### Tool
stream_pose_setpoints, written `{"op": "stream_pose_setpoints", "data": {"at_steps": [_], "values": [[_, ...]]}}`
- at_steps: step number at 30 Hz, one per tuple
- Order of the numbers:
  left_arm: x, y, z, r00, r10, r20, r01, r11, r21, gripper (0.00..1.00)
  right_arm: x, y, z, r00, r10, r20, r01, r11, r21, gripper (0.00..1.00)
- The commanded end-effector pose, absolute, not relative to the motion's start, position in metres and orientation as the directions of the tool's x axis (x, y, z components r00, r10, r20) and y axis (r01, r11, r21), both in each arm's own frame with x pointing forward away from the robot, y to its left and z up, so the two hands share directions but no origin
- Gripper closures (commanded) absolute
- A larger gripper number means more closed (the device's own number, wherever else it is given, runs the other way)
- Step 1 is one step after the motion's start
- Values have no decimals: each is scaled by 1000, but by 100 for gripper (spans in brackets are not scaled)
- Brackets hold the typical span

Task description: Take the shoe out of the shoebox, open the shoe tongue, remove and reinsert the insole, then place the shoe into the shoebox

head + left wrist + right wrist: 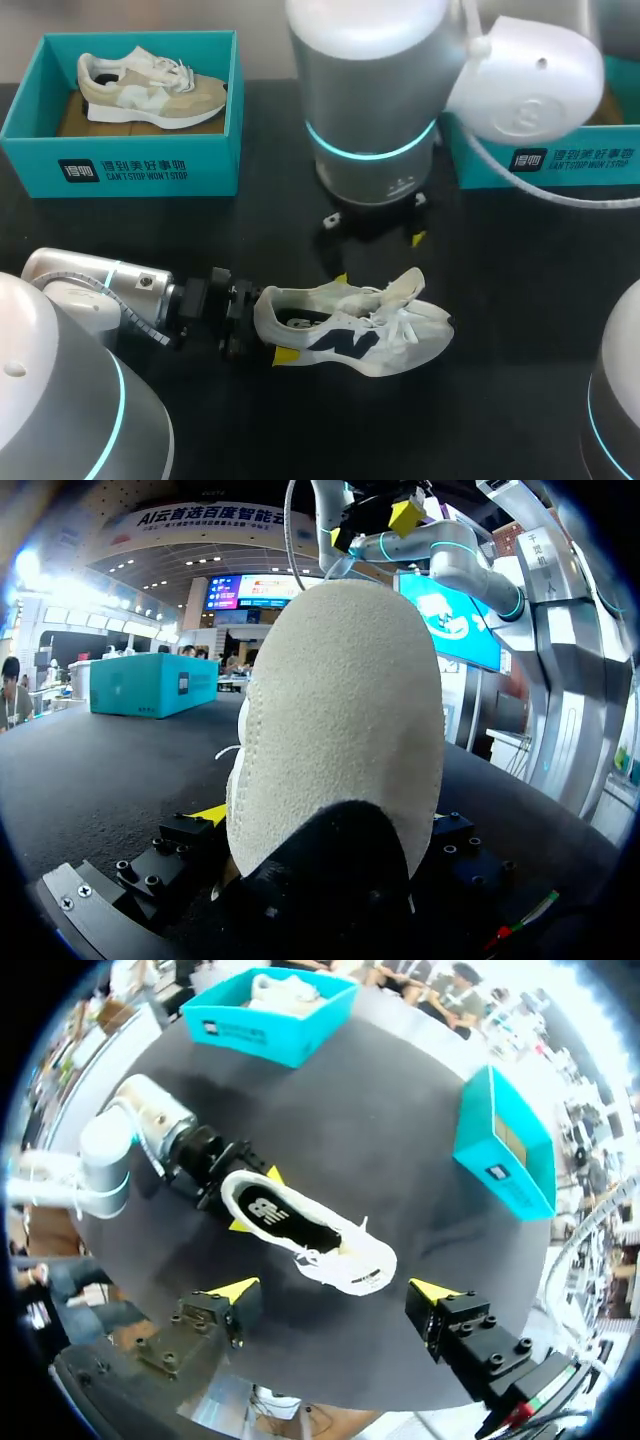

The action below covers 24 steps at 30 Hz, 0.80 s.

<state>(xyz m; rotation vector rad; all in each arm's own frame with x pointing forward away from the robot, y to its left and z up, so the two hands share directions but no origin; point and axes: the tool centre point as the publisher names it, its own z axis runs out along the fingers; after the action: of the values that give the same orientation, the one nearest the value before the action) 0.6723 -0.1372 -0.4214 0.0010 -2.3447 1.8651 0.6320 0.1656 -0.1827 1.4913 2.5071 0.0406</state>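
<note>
A white shoe [360, 330] with a dark side logo stands on the black table, toe to the right. Its tongue [405, 287] is lifted, and the dark insole [275, 1210] lies inside. My left gripper [305, 318] comes in low from the left and is shut on the heel, a yellow tip on each side. The heel [340, 720] fills the left wrist view. My right gripper [335, 1290] hangs above the shoe, open and holding nothing. A teal shoebox [545, 160] stands at the back right, partly hidden by my right arm.
A second teal shoebox [120, 165] at the back left holds a beige shoe [150, 90]. Both boxes also show from above, the left shoebox [270, 1030] and the right shoebox [505, 1150]. Bare black table lies around the white shoe.
</note>
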Motion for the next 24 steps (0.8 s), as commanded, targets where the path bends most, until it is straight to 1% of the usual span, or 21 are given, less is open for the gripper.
{"op": "stream_pose_setpoints", "data": {"at_steps": [1, 3, 8, 9, 10, 11, 12, 18, 20, 21, 22, 23, 24], "values": [[673, -139, -424, -989, 93, 115, -91, 232, -969, 100, 634, 183, -190, -610, 764, -211, 763, 638, 105, 53], [673, -139, -424, -989, 93, 115, -91, 232, -969, 100, 634, 187, -192, -649, 733, -204, 732, 675, 97, 61], [673, -139, -424, -989, 93, 115, -91, 232, -969, 100, 632, 195, -197, -758, 627, -176, 621, 778, 96, 69], [673, -139, -424, -989, 93, 115, -91, 232, -969, 100, 632, 197, -198, -779, 605, -166, 598, 796, 96, 76], [673, -139, -424, -989, 93, 115, -91, 232, -969, 100, 633, 198, -200, -795, 586, -159, 578, 810, 95, 88], [673, -139, -424, -989, 93, 115, -91, 232, -969, 100, 634, 199, -201, -801, 577, -156, 571, 816, 91, 98], [673, -139, -424, -989, 93, 115, -91, 232, -969, 100, 635, 201, -203, -819, 557, -140, 549, 831, 94, 100], [673, -139, -424, -989, 93, 115, -91, 232, -969, 100, 642, 208, -213, -896, 433, -104, 421, 900, 113, 100], [673, -139, -424, -989, 93, 115, -91, 232, -969, 100, 643, 212, -218, -923, 372, -102, 361, 926, 109, 100], [673, -139, -424, -989, 93, 115, -91, 232, -969, 100, 643, 214, -221, -938, 335, -85, 327, 940, 98, 100], [673, -139, -424, -989, 93, 115, -91, 232, -969, 100, 641, 216, -225, -962, 266, -61, 263, 963, 59, 100], [673, -139, -424, -989, 93, 115, -91, 232, -969, 100, 638, 218, -230, -971, 234, -44, 234, 972, 5, 100], [673, -139, -424, -989, 93, 115, -91, 232, -969, 100, 638, 218, -230, -971, 234, -44, 234, 972, 5, 100]]}}
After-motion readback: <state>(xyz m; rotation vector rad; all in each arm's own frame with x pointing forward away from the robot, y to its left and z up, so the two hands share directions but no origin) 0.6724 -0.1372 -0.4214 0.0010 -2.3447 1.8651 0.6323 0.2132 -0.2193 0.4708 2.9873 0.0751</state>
